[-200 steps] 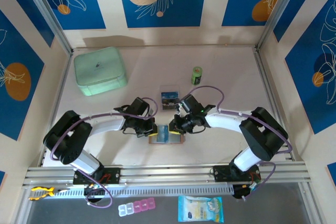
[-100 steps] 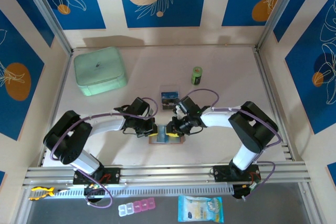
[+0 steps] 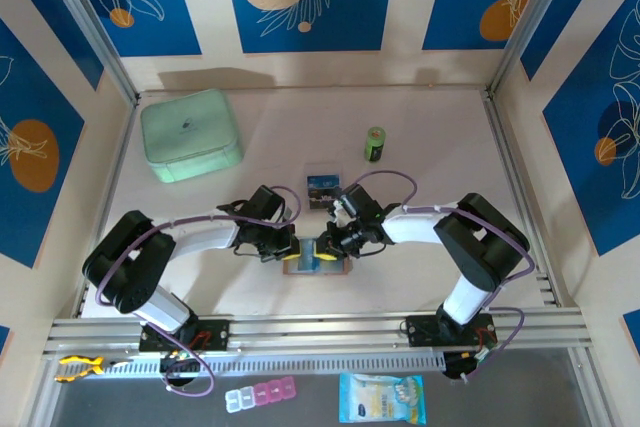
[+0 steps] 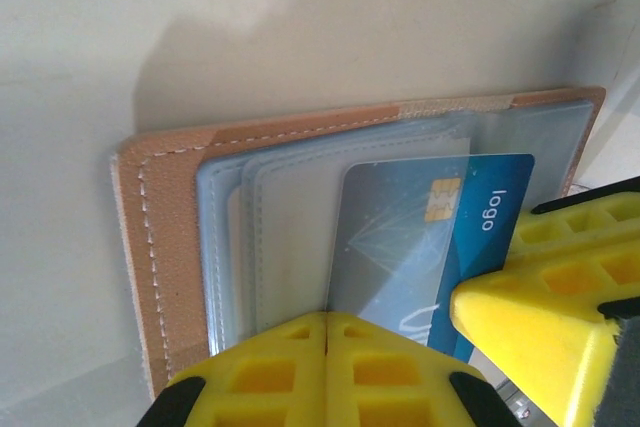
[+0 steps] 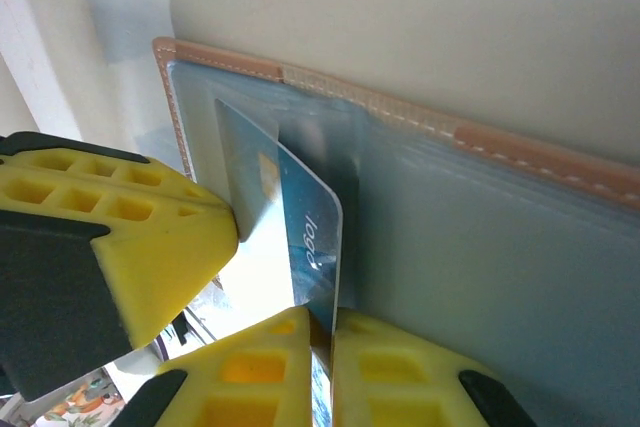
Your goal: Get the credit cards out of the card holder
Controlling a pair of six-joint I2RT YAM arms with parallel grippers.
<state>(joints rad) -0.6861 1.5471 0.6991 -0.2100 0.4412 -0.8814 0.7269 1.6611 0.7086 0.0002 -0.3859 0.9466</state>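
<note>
R gripper nearer, closing on card, holder unmoved

Pinkish-tan card holder: leather-like cover, fine-grained and matt, with pale stitching along the edge; inner sleeves of clear glossy plastic over grey-blue lining. Blue credit card: smooth plastic with a slight sheen and a gold metallic chip. On left hand and right hand: fingers of matt yellow moulded plastic with a recessed grid. Off-white desk: smooth, matt. Mint-green case: soft-looking, matt. Grooved frame rails: bare metal.
</note>
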